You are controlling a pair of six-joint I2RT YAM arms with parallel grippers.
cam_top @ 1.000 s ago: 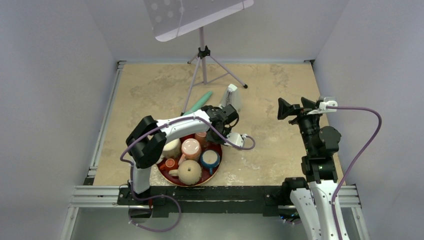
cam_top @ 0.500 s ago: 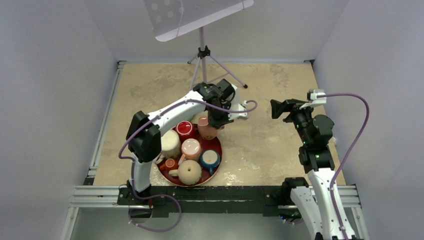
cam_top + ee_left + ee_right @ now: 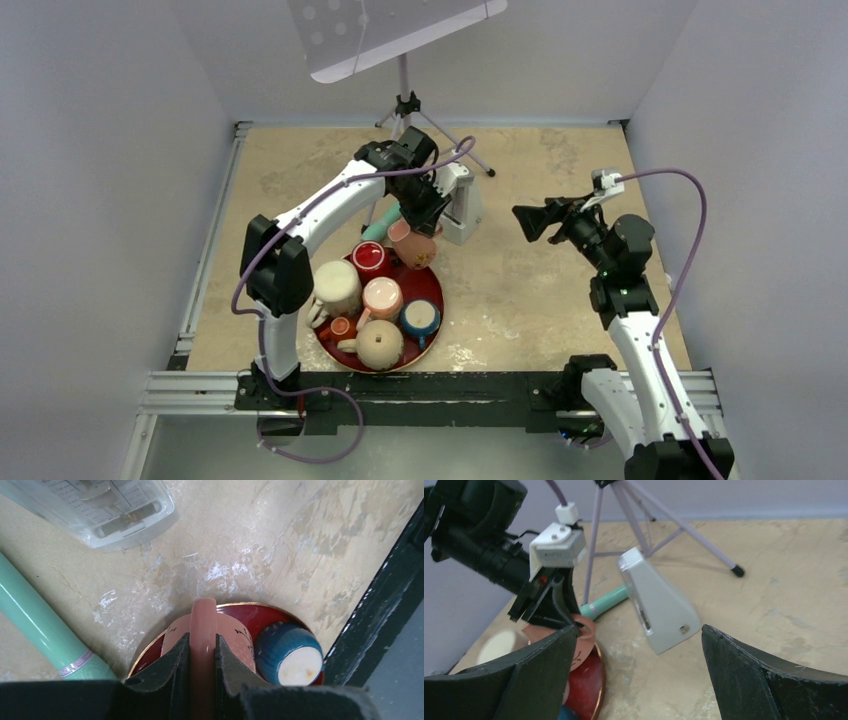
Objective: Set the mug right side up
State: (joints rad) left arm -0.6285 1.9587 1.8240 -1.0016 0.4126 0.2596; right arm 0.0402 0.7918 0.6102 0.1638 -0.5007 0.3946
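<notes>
The mug [image 3: 420, 247] is pale pink with a dark twig print and hangs tilted over the far rim of the red tray [image 3: 438, 298]. My left gripper [image 3: 412, 224] is shut on its handle from above. In the left wrist view both black fingers of the left gripper [image 3: 202, 642] press the pink handle [image 3: 202, 622], with the mug body [image 3: 236, 639] below. My right gripper [image 3: 526, 222] stands wide open in the air to the right, apart from the mug. In the right wrist view the right gripper [image 3: 639, 630] faces the mug [image 3: 583, 639], with nothing between its fingers.
The tray holds a red cup [image 3: 369, 256], a cream cup [image 3: 338, 285], a pink cup [image 3: 382, 297], a blue cup [image 3: 420, 318], a small orange cup [image 3: 340, 327] and a tan pot [image 3: 380, 343]. A grey wedge-shaped box [image 3: 462, 200], a green tube [image 3: 385, 218] and a tripod [image 3: 405, 110] stand behind.
My left gripper has lifted the mug off the tray and carried it up toward the far rim. My right arm has swung left toward the middle, its jaws still wide.
</notes>
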